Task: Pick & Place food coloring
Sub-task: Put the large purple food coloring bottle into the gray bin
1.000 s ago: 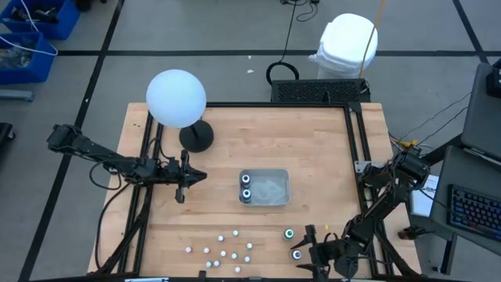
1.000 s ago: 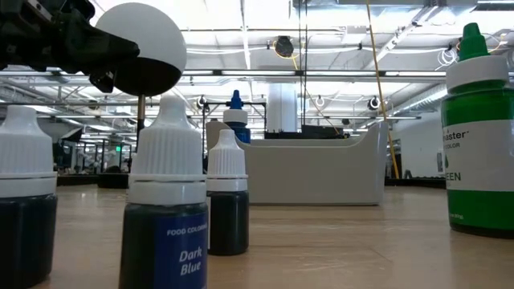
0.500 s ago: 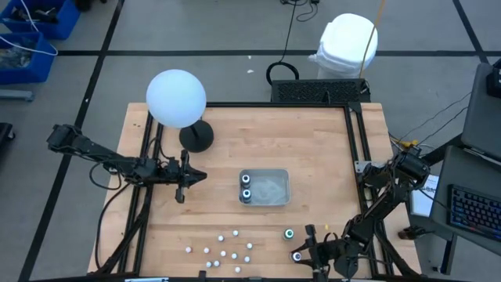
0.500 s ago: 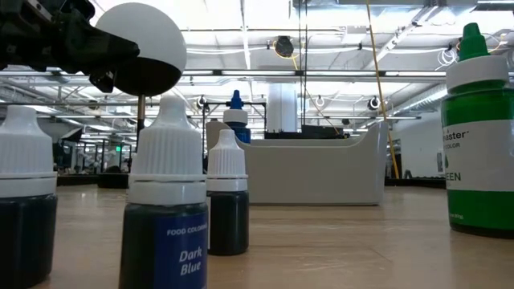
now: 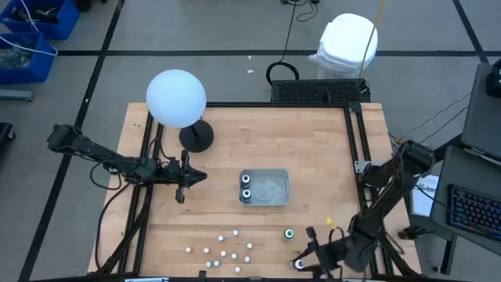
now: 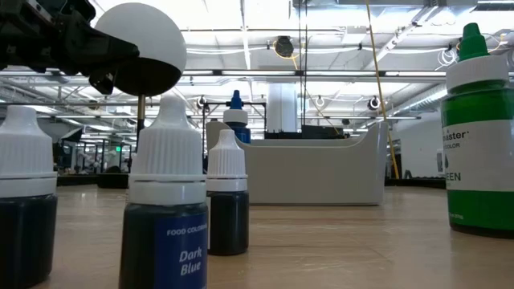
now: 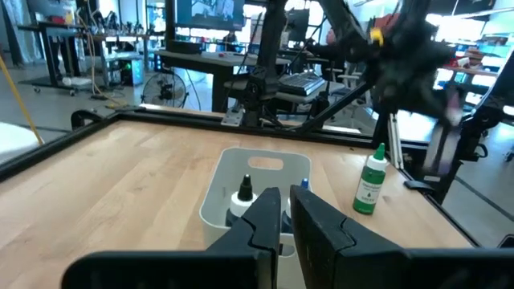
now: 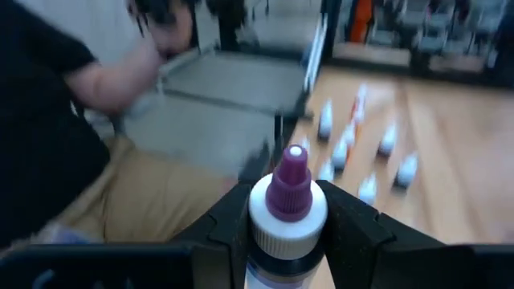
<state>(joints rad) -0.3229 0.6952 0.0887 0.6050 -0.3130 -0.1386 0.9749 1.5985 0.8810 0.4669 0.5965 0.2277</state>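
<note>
Right gripper (image 8: 287,221) clamped on one food-coloring bottle, near the grey tray.

We take the rectangular, smooth-walled grey tray (image 5: 275,188) as landmark on the wooden table (image 5: 235,145). Two dark bottles (image 5: 246,189) stand inside its left end. The left gripper (image 5: 182,178), fingers together, hovers left of it. The purple-tipped bottle (image 8: 287,197) is gripped right-front of it; small whitish bottles (image 5: 225,249) cluster in front.

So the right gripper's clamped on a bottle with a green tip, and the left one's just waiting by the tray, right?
Not quite: the bottle in the right gripper has a purple tip, not green, as the right wrist view shows. The green-tipped bottle stands untouched on the table. The left gripper does wait by the tray.
</note>
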